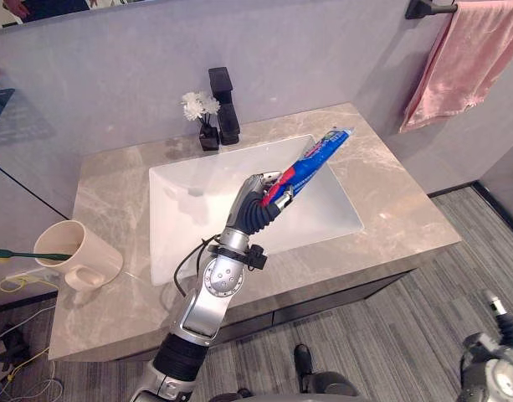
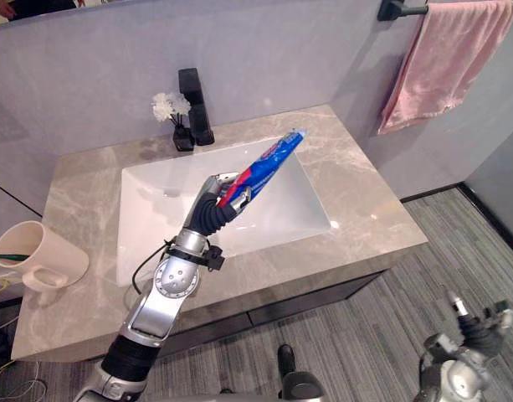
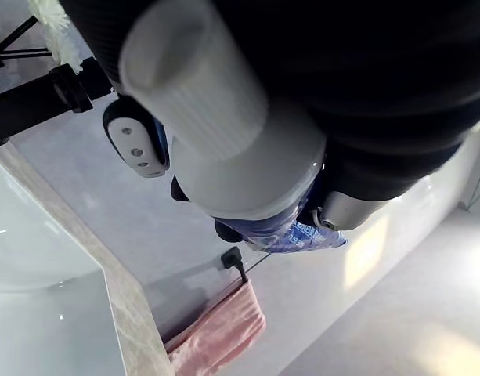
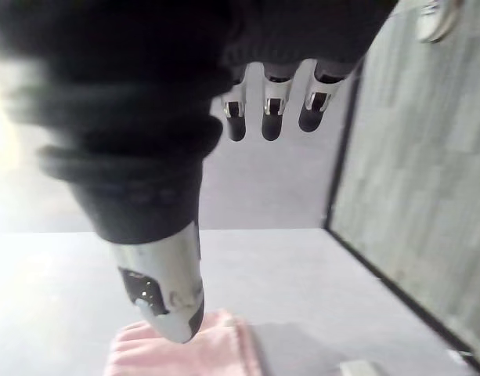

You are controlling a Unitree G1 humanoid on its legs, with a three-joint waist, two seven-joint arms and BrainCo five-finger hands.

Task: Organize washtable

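One toothpaste tube (image 1: 319,155), blue and red, in the left eye view: clasped at its lower end by the left hand (image 1: 260,194), fingers curled round it, the tube slanting up toward the far right above the white sink (image 1: 176,213). Cream cup (image 1: 76,251) on the near left of the tabletop (image 1: 398,213), green toothbrush (image 1: 17,254) in it. Black faucet (image 1: 225,105) and vase of white flowers (image 1: 202,113) at the far rim. Pink towel (image 1: 465,59) on the far right wall. Right eye view: right hand (image 2: 474,331) low at near right, over the grey floor (image 2: 365,318). Left wrist view: the tube's white ribbed cap (image 3: 196,78) close to the lens. Right wrist view: right hand's fingers (image 4: 265,106) loose, straight, nothing in them.
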